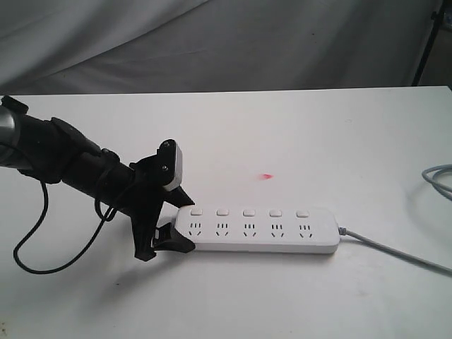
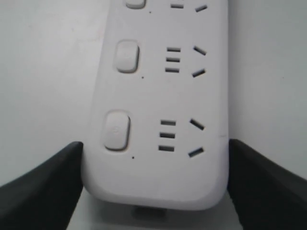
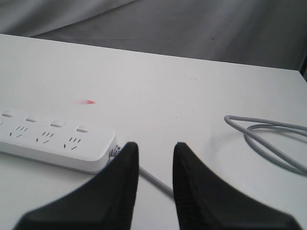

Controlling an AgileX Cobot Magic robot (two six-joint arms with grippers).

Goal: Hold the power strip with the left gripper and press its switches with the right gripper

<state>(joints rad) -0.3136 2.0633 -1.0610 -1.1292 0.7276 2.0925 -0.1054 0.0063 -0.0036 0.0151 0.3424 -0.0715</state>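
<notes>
The white power strip (image 1: 258,229) lies flat on the white table, with its row of switches (image 1: 248,212) along the far side. My left gripper (image 1: 182,224) straddles the strip's left end, one black finger against each long side, shut on it. In the left wrist view the power strip (image 2: 158,96) fills the frame between the fingers (image 2: 43,187), and two switches (image 2: 117,130) show fully. My right gripper (image 3: 156,144) is outside the exterior view. It hovers open and empty just past the corded end of the power strip (image 3: 53,141), above the cord.
A grey cord (image 1: 395,248) runs from the strip's right end toward the table's right edge, where it loops (image 3: 268,139). A small red spot (image 1: 267,176) marks the table behind the strip. Grey cloth hangs behind the table.
</notes>
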